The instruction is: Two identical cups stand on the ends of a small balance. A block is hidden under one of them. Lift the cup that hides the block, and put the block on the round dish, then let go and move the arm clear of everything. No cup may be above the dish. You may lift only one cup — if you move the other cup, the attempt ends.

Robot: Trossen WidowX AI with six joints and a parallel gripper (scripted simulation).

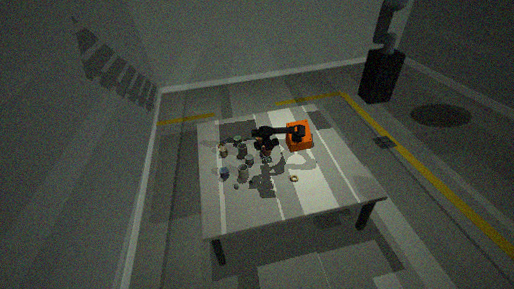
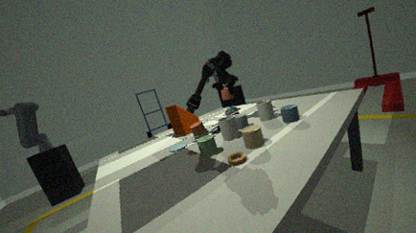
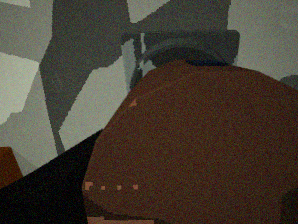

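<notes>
My gripper (image 1: 266, 144) (image 2: 225, 89) is shut on a reddish-orange cup (image 2: 227, 95) (image 3: 200, 135) and holds it raised above the table. The cup fills much of the wrist view. Beyond its rim a dark square pan of the balance (image 3: 231, 44) shows, with a round outline and a small dark blue patch; the cup hides the rest, so I cannot tell whether the patch is the block. The other reddish cup (image 2: 198, 129) stands lower, left of the raised one in the exterior view. A flat pale blue disc, apparently the round dish (image 2: 177, 147), lies near it.
An orange wedge-shaped block (image 1: 299, 142) (image 2: 181, 121) stands by the arm's base. Several cylinders stand close by: green (image 2: 206, 145), tan (image 2: 253, 137), blue (image 1: 224, 173) (image 2: 289, 114) and grey (image 2: 229, 128) (image 2: 265, 110). A tan ring (image 2: 237, 158) lies near the tan cylinder.
</notes>
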